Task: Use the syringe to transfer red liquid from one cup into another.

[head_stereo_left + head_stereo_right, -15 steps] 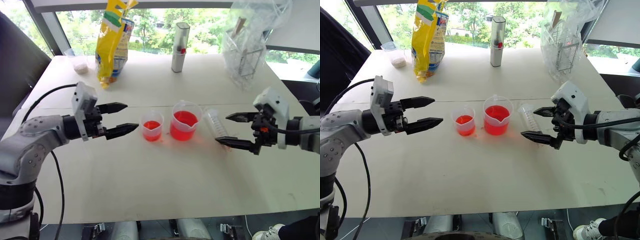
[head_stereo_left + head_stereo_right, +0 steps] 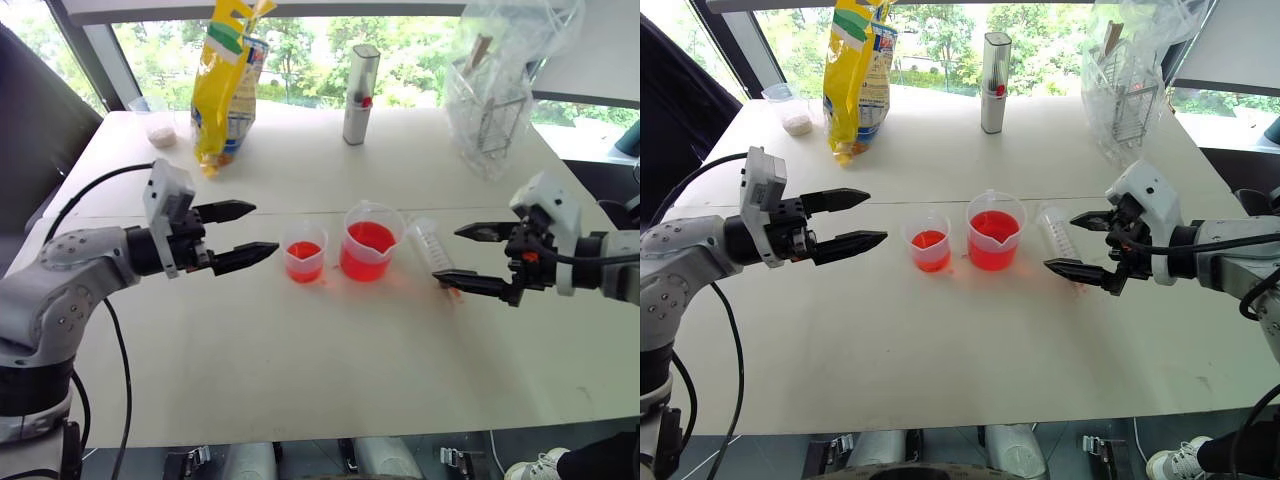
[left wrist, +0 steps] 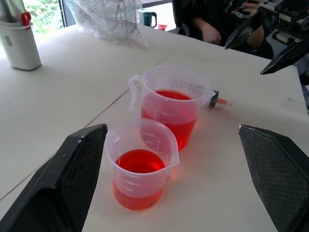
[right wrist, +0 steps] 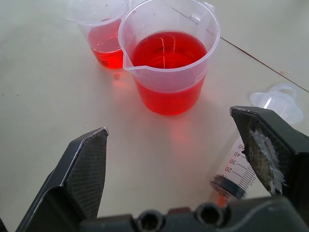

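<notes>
head views show the desk (image 2: 300,400) with the syringe (image 2: 432,247) lying flat on it, just to the right of the bigger cup (image 2: 370,241). its orange tip points toward the robot and its flanged end points away, toward the windows. nothing holds it. the smaller cup (image 2: 304,253) stands just left of the bigger one, close beside it; i cannot tell whether the two touch. both cups already hold red liquid (image 4: 166,50), the bigger one about half full, the smaller one with a shallower layer.

judging from this, the transfer has not visibly begun: the syringe is still to be picked up, dipped in the bigger cup, filled, carried over the smaller cup and emptied. whether the liquid in the smaller cup came from the syringe cannot be told.

the right gripper (image 2: 470,258) hangs over the desk beside the syringe, reaching in from the right and tilted somewhat downward, with its jaws wide open and empty. in the right wrist view the syringe's tip end lies close by one finger, and the cups stand beyond the open gap, so the grip is lined up near the barrel but not on it.

the left gripper (image 2: 238,234) reaches in from the left, roughly level, pointing at the smaller cup and a little short of it. its jaws are also spread wide and hold nothing.
</notes>
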{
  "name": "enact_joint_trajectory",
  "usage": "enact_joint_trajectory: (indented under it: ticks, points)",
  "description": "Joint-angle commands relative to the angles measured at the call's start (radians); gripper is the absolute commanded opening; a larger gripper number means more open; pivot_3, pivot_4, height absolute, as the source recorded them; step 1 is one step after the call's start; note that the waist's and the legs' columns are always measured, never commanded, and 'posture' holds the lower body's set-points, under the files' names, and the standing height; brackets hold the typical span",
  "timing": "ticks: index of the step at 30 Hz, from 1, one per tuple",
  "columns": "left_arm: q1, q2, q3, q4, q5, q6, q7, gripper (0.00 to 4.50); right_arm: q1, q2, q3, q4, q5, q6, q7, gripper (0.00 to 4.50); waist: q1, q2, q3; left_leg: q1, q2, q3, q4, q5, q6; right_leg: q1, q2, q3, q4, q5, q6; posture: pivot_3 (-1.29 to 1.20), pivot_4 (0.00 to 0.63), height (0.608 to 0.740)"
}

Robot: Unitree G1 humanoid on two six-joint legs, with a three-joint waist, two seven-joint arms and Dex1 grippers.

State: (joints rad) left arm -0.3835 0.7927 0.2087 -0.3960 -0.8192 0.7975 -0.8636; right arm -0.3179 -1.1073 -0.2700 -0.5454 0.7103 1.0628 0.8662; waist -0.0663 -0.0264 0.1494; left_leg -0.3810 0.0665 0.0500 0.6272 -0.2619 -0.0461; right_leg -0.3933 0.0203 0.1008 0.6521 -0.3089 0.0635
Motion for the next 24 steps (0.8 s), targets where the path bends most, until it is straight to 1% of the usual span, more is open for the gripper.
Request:
enact_joint_trajectory:
  ticks: [1, 6, 9, 11, 15, 20, 24]
  points:
    - [-0.006, 0.002, 0.015, -0.020, -0.012, -0.013, 0.000, 4.50, -0.005, -0.022, -0.010, -0.007, -0.004, -0.009, -0.007, 4.44, 0.000, 0.000, 0.000, 0.000, 0.000, 0.000, 0.000, 0.000, 0.000, 0.000, 0.000, 0.000, 0.000, 0.000, 0.000, 0.00, 0.150, 0.740]
    - [-0.005, 0.003, 0.012, -0.019, -0.009, -0.014, -0.002, 4.50, -0.040, -0.026, 0.011, 0.007, 0.006, 0.025, -0.025, 4.44, 0.000, 0.000, 0.000, 0.000, 0.000, 0.000, 0.000, 0.000, 0.000, 0.000, 0.000, 0.000, 0.000, 0.000, 0.000, 0.00, 0.150, 0.740]
    - [-0.005, 0.001, 0.010, -0.020, -0.005, -0.019, -0.003, 4.50, -0.065, -0.032, 0.044, 0.026, -0.008, 0.027, -0.037, 4.44, -0.001, 0.000, 0.000, 0.000, 0.000, 0.000, 0.000, 0.000, 0.000, 0.000, 0.000, 0.000, 0.000, 0.000, 0.000, 0.00, 0.150, 0.740]
    - [-0.006, -0.001, 0.007, -0.020, -0.003, -0.022, -0.004, 4.50, -0.108, -0.035, 0.085, 0.056, -0.022, 0.048, -0.054, 4.44, -0.001, 0.000, 0.000, 0.000, 0.000, 0.000, 0.000, 0.000, 0.000, 0.000, 0.000, 0.000, 0.000, 0.000, 0.000, 0.00, 0.150, 0.740]
    - [-0.015, -0.010, -0.001, -0.018, -0.002, -0.027, -0.005, 4.50, -0.295, -0.009, 0.266, 0.189, -0.090, 0.154, -0.105, 4.44, -0.004, 0.000, 0.000, 0.001, 0.000, 0.002, 0.000, 0.000, 0.000, 0.000, 0.000, 0.001, 0.000, 0.000, -0.001, 0.00, 0.150, 0.740]
    - [-0.020, -0.021, -0.010, -0.027, 0.003, -0.034, 0.005, 4.50, -0.527, 0.097, 0.481, 0.430, -0.202, 0.281, -0.157, 4.44, -0.002, 0.000, 0.000, 0.002, 0.000, 0.002, 0.000, 0.000, 0.000, -0.001, 0.000, 0.003, 0.000, -0.001, -0.002, 0.00, 0.150, 0.740]
    - [-0.009, -0.026, -0.011, -0.036, 0.002, -0.042, 0.014, 4.50, -0.651, 0.187, 0.596, 0.610, -0.273, 0.323, -0.162, 4.44, -0.002, 0.001, 0.000, -0.002, 0.000, 0.002, -0.001, 0.000, 0.000, -0.004, 0.000, 0.002, 0.000, 0.000, -0.001, 0.00, 0.150, 0.740]
